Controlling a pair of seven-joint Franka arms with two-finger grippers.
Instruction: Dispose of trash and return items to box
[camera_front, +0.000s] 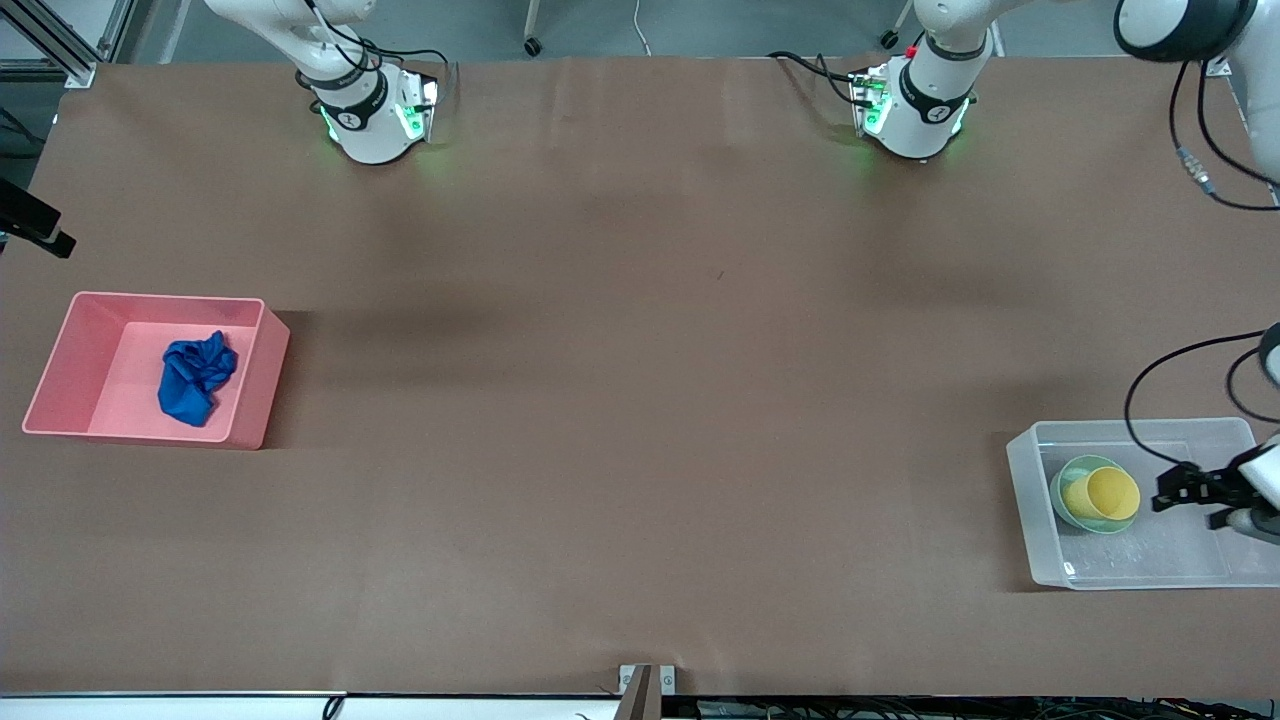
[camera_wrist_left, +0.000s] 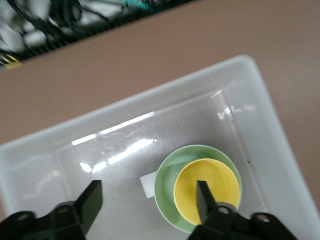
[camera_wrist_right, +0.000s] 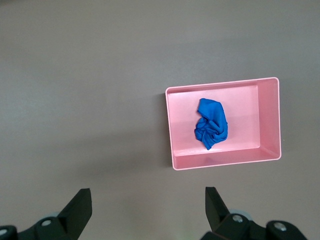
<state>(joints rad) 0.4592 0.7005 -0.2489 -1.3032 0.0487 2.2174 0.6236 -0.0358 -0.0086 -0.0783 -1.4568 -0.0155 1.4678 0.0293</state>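
The blue cloth lump (camera_front: 195, 378) lies inside the pink bin (camera_front: 255, 400) at the right arm's end of the table. It also shows in the right wrist view (camera_wrist_right: 211, 124), in the pink bin (camera_wrist_right: 225, 161). The yellow cup (camera_front: 1105, 493) sits in the mint-green bowl (camera_front: 1072, 468) inside the clear tub (camera_front: 1025, 500) at the left arm's end. My left gripper (camera_front: 1165, 492) hovers over the tub, open and empty (camera_wrist_left: 147, 195), beside the cup (camera_wrist_left: 220, 175) and bowl (camera_wrist_left: 167, 187). My right gripper (camera_wrist_right: 147, 197) is open and empty, high over bare table; its fingers show at the left edge of the front view.
A white sticker (camera_wrist_left: 149, 184) lies on the bottom of the tub (camera_wrist_left: 30, 165), partly under the bowl. The left arm's black cable (camera_front: 1135, 400) loops above the tub. My right gripper's black fingers jut in at the front view's left edge near the pink bin.
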